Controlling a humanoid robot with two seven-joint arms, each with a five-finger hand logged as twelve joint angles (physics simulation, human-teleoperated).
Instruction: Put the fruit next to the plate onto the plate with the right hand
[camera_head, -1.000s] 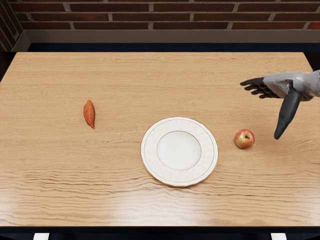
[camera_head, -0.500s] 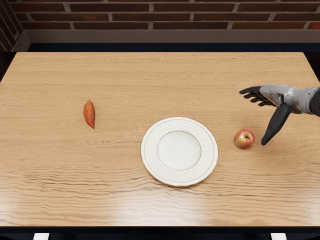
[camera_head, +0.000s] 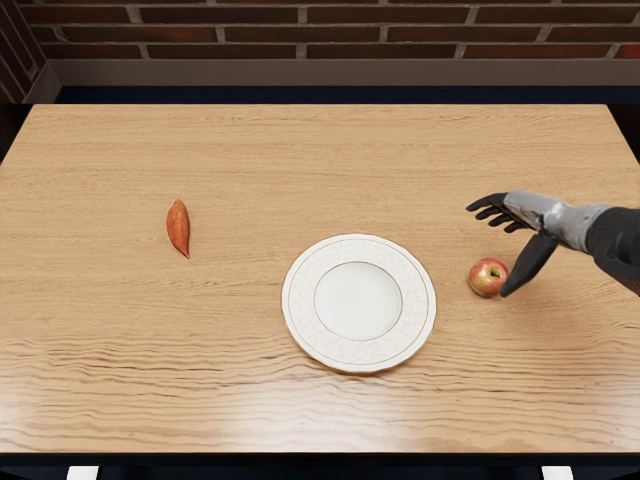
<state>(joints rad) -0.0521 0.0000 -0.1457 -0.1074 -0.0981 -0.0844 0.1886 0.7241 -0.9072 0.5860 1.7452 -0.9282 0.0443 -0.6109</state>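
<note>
A red-and-yellow apple (camera_head: 488, 277) lies on the table just right of the white plate (camera_head: 300, 300), a small gap between them. My right hand (camera_head: 505, 240) comes in from the right edge and hovers over the apple's right side. Its fingers (camera_head: 489, 210) are spread behind and above the fruit, and the thumb points down beside the apple's right flank. The hand holds nothing. The plate carries nothing. My left arm is out of sight.
An orange sweet potato (camera_head: 178, 227) lies far to the left on the wooden table (camera_head: 300, 160). A brick wall runs behind the table's back edge.
My right hand has come down and moved left, from well above and right of the apple to right beside it. The apple and plate have not moved.
</note>
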